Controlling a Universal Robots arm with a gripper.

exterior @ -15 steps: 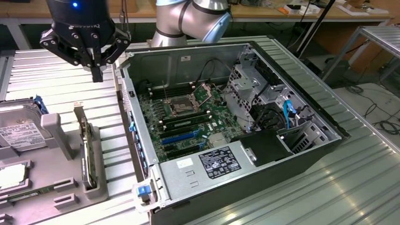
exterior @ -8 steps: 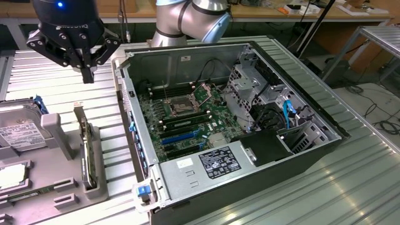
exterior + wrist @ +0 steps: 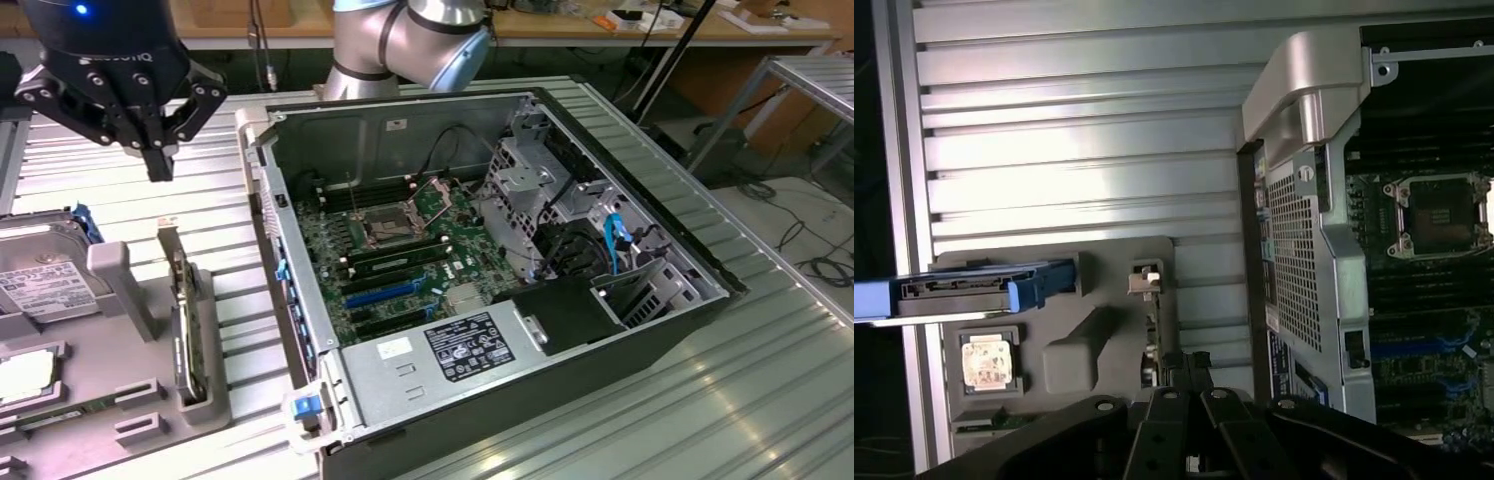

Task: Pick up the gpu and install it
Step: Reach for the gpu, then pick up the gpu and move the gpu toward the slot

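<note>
Gpu (image 3: 183, 320) stands on edge in its grey holder (image 3: 127, 285), untouched as far as I can tell. My gripper (image 3: 160, 168) hovers above it, fingers closed and empty. Nothing is installed yet.

ribbed metal table (image 3: 781, 405): open pc case (image 3: 360, 130), grey parts holder (image 3: 127, 300) just beside.
</note>
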